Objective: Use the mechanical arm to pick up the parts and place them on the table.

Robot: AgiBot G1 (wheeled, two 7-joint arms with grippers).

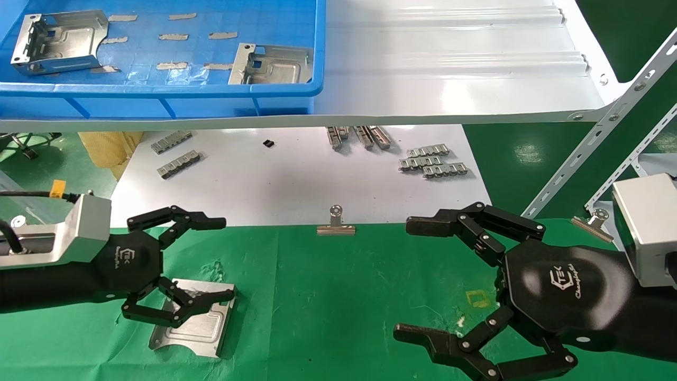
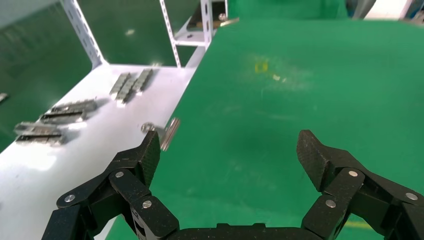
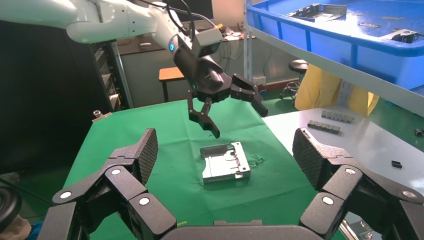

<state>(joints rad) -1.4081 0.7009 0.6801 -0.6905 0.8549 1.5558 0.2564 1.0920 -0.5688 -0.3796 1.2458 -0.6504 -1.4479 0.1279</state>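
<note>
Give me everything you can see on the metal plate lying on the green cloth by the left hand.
The plate on the table is shiny silver sheet metal, roughly square, with an embossed recess in its face, a curved cut-out on one edge and a folded-up edge on another. It lies flat, face up, on the green cloth. The left gripper hangs open above it; in the right wrist view its fingers are clear of the plate. Nothing else touches it.

Three parts (image 1: 193,317), two binder clips (image 1: 336,221)
</note>
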